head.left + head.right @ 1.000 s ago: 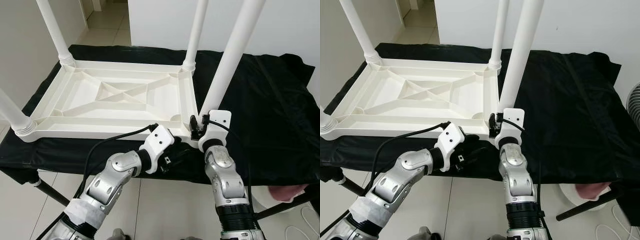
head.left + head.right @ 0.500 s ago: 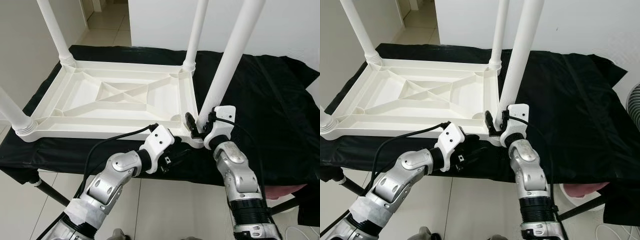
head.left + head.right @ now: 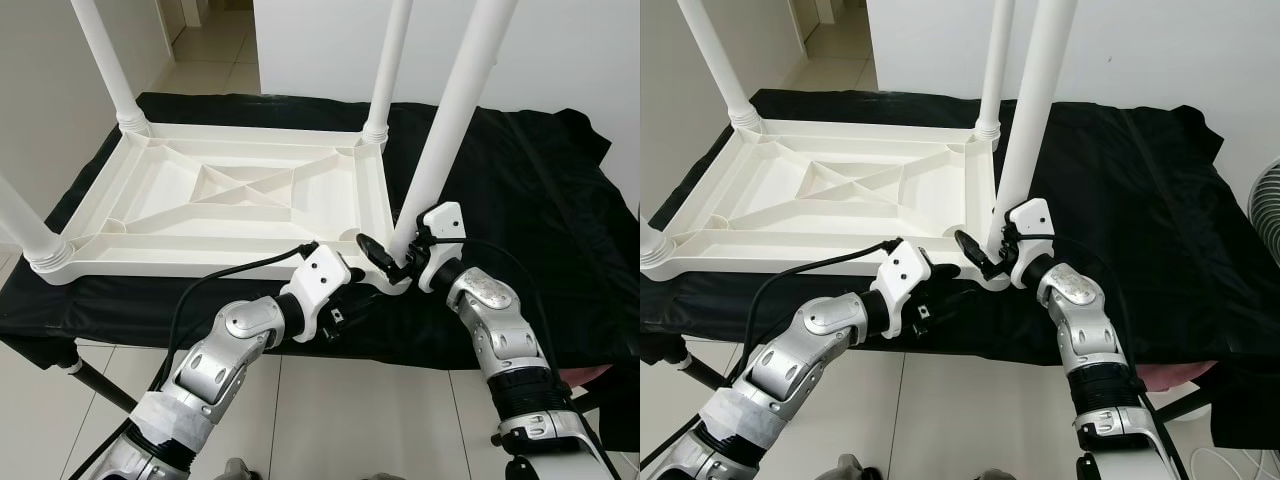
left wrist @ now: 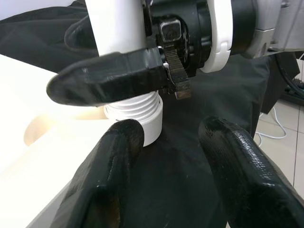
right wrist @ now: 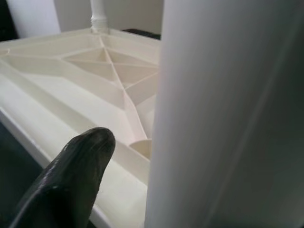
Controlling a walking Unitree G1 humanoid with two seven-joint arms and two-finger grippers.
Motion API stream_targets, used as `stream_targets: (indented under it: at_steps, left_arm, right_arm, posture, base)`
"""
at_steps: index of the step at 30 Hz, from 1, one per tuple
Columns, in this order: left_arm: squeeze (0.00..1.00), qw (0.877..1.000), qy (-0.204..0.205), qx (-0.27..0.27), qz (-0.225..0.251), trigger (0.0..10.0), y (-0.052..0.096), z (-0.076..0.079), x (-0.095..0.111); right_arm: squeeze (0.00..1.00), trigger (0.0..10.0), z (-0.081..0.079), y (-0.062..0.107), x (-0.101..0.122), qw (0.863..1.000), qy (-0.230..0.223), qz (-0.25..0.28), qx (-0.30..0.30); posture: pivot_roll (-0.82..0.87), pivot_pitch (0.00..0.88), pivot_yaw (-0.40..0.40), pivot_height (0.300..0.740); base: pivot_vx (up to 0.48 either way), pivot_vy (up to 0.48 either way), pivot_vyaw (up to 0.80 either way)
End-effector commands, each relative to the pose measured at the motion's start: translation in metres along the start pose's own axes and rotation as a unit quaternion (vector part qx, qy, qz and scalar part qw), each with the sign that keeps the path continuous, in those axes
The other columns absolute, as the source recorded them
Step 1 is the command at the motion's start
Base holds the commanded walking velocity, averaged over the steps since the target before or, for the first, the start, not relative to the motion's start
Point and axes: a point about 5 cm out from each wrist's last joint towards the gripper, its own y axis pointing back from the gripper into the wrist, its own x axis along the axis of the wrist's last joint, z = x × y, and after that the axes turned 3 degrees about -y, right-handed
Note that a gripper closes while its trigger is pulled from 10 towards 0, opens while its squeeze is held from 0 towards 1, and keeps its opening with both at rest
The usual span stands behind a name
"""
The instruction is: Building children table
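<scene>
Fingers of the right gripper sit around the base of the near-right table leg, one black finger on the tabletop side and the other hidden behind the white tube, and it appears open around the leg just above its ribbed collar, low and right of centre in the head views. Just left of it and slightly lower, the left gripper has its two fingers apart, pointing at that same corner socket from below the table edge; whether they touch it cannot be told. The leg rises steeply out of the top of the frame. It stands at the near-right corner of the upturned white tabletop, which fills the centre and left of the frame with its ribbed underside facing up. Three other legs stand at the remaining corners. The tabletop lies on a black cloth that spreads toward the right edge
</scene>
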Motion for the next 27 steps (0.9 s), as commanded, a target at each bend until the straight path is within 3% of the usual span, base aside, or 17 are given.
stream_targets:
  at_steps: [1, 2, 3, 15, 16, 18, 19, 27]
  left_arm:
    - [0.00, 1.000, -0.002, -0.031, -0.005, 10.0, 0.001, 0.001, -0.002]
    - [0.00, 1.000, -0.002, -0.031, -0.005, 10.0, 0.001, 0.001, -0.002]
    - [0.00, 1.000, -0.002, -0.030, -0.005, 10.0, 0.001, 0.001, -0.002]
    - [0.00, 1.000, -0.002, -0.030, -0.008, 10.0, 0.003, 0.000, -0.003]
    - [0.00, 0.999, -0.002, -0.031, -0.008, 10.0, 0.003, 0.001, -0.003]
    - [0.00, 0.999, -0.002, -0.031, -0.008, 10.0, 0.003, 0.001, -0.003]
    - [0.00, 0.999, -0.001, -0.031, -0.009, 10.0, 0.003, 0.001, -0.003]
    - [0.00, 0.999, 0.001, -0.033, -0.009, 10.0, 0.003, 0.003, -0.004]
  right_arm:
    - [0.00, 3.3, 0.003, -0.002, -0.005, 1.000, 0.007, -0.018, 0.024]
    - [0.00, 3.3, 0.003, -0.002, -0.005, 1.000, 0.007, -0.018, 0.024]
    - [0.00, 0.0, 0.004, -0.001, -0.006, 0.999, 0.008, -0.021, 0.027]
    - [0.00, 0.0, 0.007, 0.001, -0.019, 0.999, -0.003, -0.037, 0.038]
    - [0.00, 3.6, 0.007, 0.001, -0.019, 0.999, -0.003, -0.034, 0.035]
    - [0.00, 3.6, 0.007, 0.001, -0.019, 0.999, -0.003, -0.034, 0.035]
    - [0.00, 10.0, 0.007, 0.001, -0.018, 0.999, -0.004, -0.033, 0.031]
    - [0.00, 10.0, 0.010, -0.002, -0.017, 0.998, -0.016, -0.034, -0.060]
  posture:
    - [-0.10, 0.026, 0.026, 0.740]
    - [-0.10, 0.026, 0.026, 0.740]
    - [-0.10, 0.026, 0.026, 0.740]
    - [-0.10, 0.023, 0.024, 0.740]
    - [-0.10, 0.027, 0.027, 0.740]
    - [-0.10, 0.027, 0.027, 0.740]
    - [-0.10, 0.027, 0.027, 0.740]
    - [-0.10, 0.032, 0.025, 0.740]
  base:
    - [0.000, 0.000, 0.00]
    - [0.000, 0.000, 0.00]
    - [0.000, 0.000, 0.00]
    - [0.000, 0.000, 0.00]
    - [0.000, 0.000, 0.00]
    - [0.000, 0.000, 0.00]
    - [0.000, 0.000, 0.00]
    - [0.000, 0.000, 0.00]
